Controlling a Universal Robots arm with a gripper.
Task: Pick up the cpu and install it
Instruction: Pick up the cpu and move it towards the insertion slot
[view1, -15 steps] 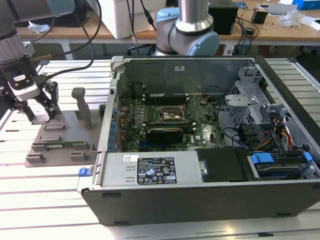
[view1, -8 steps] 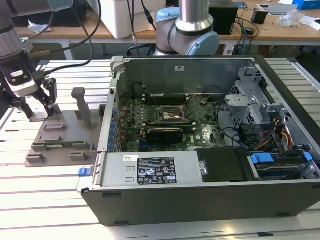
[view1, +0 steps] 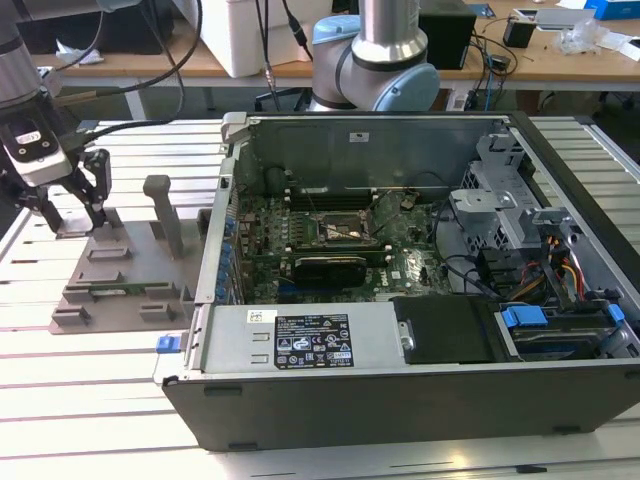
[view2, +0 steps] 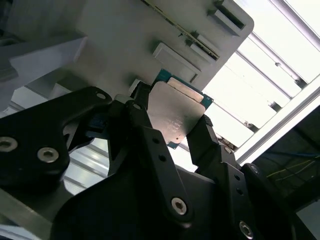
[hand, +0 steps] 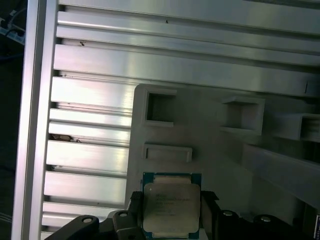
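The cpu (hand: 170, 205) is a small square chip with a silver top plate and a thin green rim. In both wrist views it sits between my black fingers, which press against two opposite edges. My gripper (view1: 70, 212) hangs at the exterior view's left over the far corner of the grey holder block (view1: 120, 285), shut on the cpu (view2: 175, 112). The holder's pale surface (view2: 125, 35) lies close behind the chip. I cannot tell whether the chip still touches the holder. The open computer case (view1: 400, 385) lies toward the exterior view's right, with the motherboard socket (view1: 340, 230) inside it.
Upright posts (view1: 165, 215) rise from the holder block between my gripper and the case. A long black expansion card (view1: 325, 265) lies just in front of the socket. The arm's base (view1: 375, 70) stands behind the case. Slatted aluminium table (view1: 90, 390) runs all around.
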